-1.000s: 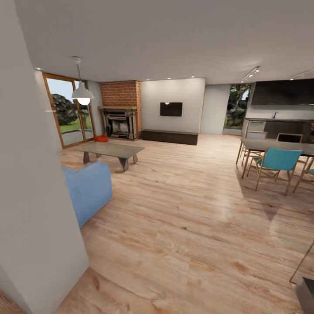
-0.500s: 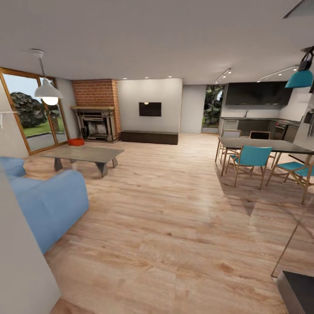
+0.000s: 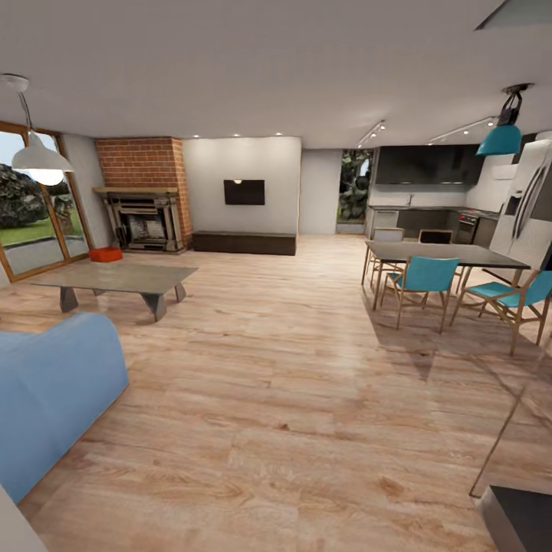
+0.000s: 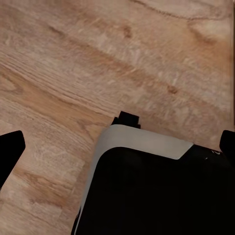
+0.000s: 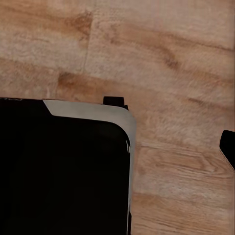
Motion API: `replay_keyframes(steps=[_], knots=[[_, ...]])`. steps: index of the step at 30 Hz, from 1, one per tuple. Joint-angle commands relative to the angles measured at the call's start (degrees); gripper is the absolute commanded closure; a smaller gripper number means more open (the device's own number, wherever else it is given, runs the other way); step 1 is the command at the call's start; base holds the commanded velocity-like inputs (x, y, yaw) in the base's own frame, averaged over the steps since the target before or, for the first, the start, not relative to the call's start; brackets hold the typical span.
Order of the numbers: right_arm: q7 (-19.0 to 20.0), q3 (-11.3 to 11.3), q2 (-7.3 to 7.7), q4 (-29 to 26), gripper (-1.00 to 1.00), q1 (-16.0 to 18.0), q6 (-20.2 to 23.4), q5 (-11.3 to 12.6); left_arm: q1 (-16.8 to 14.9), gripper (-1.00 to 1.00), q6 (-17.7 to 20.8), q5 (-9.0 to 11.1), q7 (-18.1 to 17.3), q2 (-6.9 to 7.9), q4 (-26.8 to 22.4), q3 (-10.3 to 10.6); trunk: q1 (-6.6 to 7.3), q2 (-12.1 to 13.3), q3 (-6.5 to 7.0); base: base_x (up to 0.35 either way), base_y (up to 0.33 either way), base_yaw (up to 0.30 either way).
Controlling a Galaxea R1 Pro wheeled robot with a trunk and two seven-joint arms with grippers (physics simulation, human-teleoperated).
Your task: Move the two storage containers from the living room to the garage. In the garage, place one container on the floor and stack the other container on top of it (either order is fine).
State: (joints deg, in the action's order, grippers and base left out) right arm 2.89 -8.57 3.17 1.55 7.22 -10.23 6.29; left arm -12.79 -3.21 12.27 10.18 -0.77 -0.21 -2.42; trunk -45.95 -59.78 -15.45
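Head view, left to right: wood-framed glass doors (image 3: 31, 207) at the far left edge, with a white hanging lamp (image 3: 36, 157) in front of them; a blue sofa (image 3: 54, 391) in the near left corner; a low grey coffee table (image 3: 115, 280) on the light wood plank floor (image 3: 291, 383). Beyond the coffee table, an orange-red storage container (image 3: 105, 254) rests on the floor just beside the brick fireplace (image 3: 146, 195), near the glass doors; whether it is one bin or two cannot be told at this distance. Further right, a wall-mounted screen (image 3: 244, 192) hangs above a long dark cabinet (image 3: 244, 243). On the right stands a dark dining table (image 3: 441, 253) with teal chairs (image 3: 424, 277) around it, a teal hanging lamp (image 3: 502, 138) above, and dark kitchen units (image 3: 429, 184) behind. Left wrist view: the robot's dark base with a pale rim (image 4: 147, 142) over the plank floor; dark finger parts (image 4: 10, 149) show at opposite edges of the picture, set well apart, so the left jaws stand released with nothing between them. Right wrist view: the same base rim (image 5: 98, 110) over the floor, with one dark finger part (image 5: 228, 147) at the edge; the state of the right jaws cannot be told.
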Motion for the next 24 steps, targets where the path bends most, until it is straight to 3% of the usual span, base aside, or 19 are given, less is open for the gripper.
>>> replay_keyframes(steps=[1, 24], knots=[[0.3, -0.4, 0.01, 0.2, -1.0, 0.1, -0.3, 0.6, 0.0, -1.0, -0.2, 0.2, 0.1, -0.02, 0.0, -0.2, -0.04, 0.0, -0.07, 0.323, 0.0, -0.003], [0.3, -0.4, 0.0, 0.2, -1.0, 0.1, -0.3, 0.6, 0.0, -1.0, -0.3, 0.2, 0.1, 0.13, 0.0, -0.2, -0.04, 0.0, -0.07, 0.323, 0.0, 0.0]])
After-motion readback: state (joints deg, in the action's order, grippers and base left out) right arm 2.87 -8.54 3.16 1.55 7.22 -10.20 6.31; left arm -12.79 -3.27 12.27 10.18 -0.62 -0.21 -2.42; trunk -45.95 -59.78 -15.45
